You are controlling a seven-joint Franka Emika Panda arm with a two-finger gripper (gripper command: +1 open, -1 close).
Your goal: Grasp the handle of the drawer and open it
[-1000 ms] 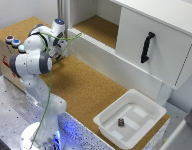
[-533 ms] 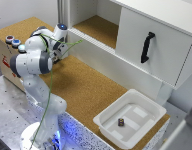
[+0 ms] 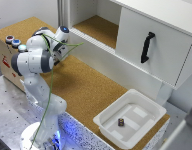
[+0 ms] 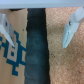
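Observation:
The drawer (image 3: 156,42) is the large white cabinet unit at the exterior view's right, with its flat front panel shut. Its handle (image 3: 147,47) is a slim black upright bar on that panel. My gripper (image 3: 58,52) hangs far from it at the exterior view's left, pointing down by the cork-topped surface and a cardboard box. In the wrist view the gripper (image 4: 38,30) is open, its two light fingers (image 4: 70,29) spread wide with nothing between them. The handle and drawer are out of the wrist view.
A shallow white tray (image 3: 148,127) with a small dark object (image 3: 121,121) stands on the cork surface (image 3: 91,87) at the front right. A cardboard box (image 3: 7,55) with blue print stands beside the arm. An open cork shelf (image 3: 98,25) lies behind.

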